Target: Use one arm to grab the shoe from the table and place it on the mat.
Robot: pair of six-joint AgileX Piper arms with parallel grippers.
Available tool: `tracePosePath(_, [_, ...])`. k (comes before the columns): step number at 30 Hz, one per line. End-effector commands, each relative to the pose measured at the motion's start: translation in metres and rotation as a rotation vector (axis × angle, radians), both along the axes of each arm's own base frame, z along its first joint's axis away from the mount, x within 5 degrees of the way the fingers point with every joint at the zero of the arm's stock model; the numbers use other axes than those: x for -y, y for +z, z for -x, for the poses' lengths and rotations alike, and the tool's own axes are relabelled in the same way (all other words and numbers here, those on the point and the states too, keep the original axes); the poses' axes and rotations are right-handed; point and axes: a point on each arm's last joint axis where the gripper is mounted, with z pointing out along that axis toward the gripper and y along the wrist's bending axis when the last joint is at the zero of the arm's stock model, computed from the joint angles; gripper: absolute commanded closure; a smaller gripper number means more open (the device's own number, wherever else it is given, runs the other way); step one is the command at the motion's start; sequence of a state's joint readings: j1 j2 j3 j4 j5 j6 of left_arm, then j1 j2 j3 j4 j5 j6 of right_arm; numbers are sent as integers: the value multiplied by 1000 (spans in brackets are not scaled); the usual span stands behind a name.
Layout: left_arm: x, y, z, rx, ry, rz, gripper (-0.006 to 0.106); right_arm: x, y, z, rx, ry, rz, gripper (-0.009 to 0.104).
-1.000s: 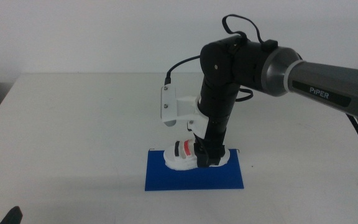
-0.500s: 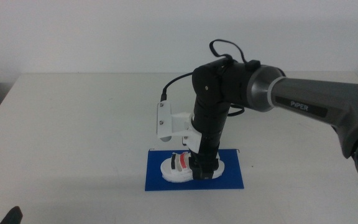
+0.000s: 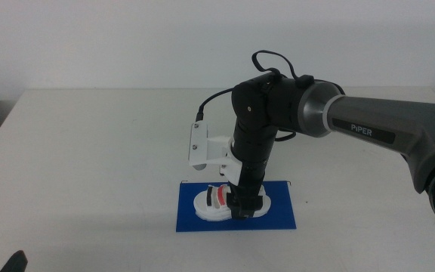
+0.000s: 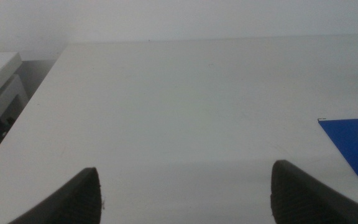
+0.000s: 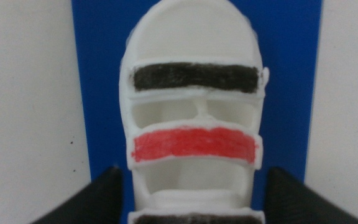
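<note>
Right arm (image 3: 331,121), black and grey jointed, marked "PIPER", reaches in from the right side of the middle view and bends steeply down over the flat dark blue rectangular mat (image 3: 278,217). A white gripper part sits on its wrist, with a black cable looping above the elbow.

Right gripper (image 3: 245,204) is down at the small white sandal-like shoe (image 3: 216,202) with thick sole and black and red straps. The shoe sits on the mat, lying along the mat's length, within the mat's edges in the middle view.

Right wrist view: the shoe (image 5: 194,99) fills the frame, blue mat (image 5: 101,74) showing on both sides of it and off-white table beyond. The two dark jaws stand on either side of the shoe's near end, spread about as wide as the shoe. The left jaw looks to be at the sole's edge; the right jaw shows a thin strip of blue between it and the shoe. Whether they press on the shoe cannot be told.

The mat lies on the large plain off-white rectangular tabletop (image 3: 89,151), toward its near edge.

Left gripper (image 4: 185,196) waits raised over bare table, well apart from the mat (image 4: 353,143), jaws spread wide with nothing between them. Only a dark tip (image 3: 13,262) shows at the middle view's bottom edge.
</note>
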State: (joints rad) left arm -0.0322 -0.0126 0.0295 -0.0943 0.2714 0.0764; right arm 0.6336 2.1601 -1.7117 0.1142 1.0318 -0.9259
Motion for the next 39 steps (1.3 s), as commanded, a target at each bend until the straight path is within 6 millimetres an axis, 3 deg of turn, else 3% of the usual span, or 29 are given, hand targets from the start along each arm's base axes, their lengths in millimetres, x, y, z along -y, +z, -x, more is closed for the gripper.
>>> tracePosePath(1, [0, 6, -1, 86, 3, 16, 7, 1, 35, 0, 87, 4, -54, 26])
tracePosePath(4, [0, 6, -1, 86, 3, 16, 7, 2, 49, 3, 100, -22, -79, 14])
tracePosePath(9, [0, 6, -1, 86, 3, 16, 7, 22, 112, 18, 146, -201, -173, 11])
tracePosePath(14, [0, 6, -1, 86, 3, 16, 7, 61, 187, 55, 207, -330, -204, 14])
tracePosePath(16, [0, 6, -1, 86, 3, 16, 7, 76, 206, 70, 200, -401, -206, 16])
tracePosePath(20, [0, 6, -1, 86, 3, 16, 7, 132, 231, 90, 194, -666, -289, 21])
tracePosePath(25, [0, 6, -1, 86, 3, 16, 7, 189, 240, 141, 353, -842, -460, 27])
tracePosePath(30, [0, 6, -1, 86, 3, 16, 7, 229, 223, 199, 566, -944, -659, 32])
tracePosePath(34, [0, 6, -1, 86, 3, 16, 7, 245, 190, 244, 710, -973, -786, 33])
tracePosePath(39, [0, 6, -1, 86, 3, 16, 7, 253, 138, 275, 774, -996, -895, 33])
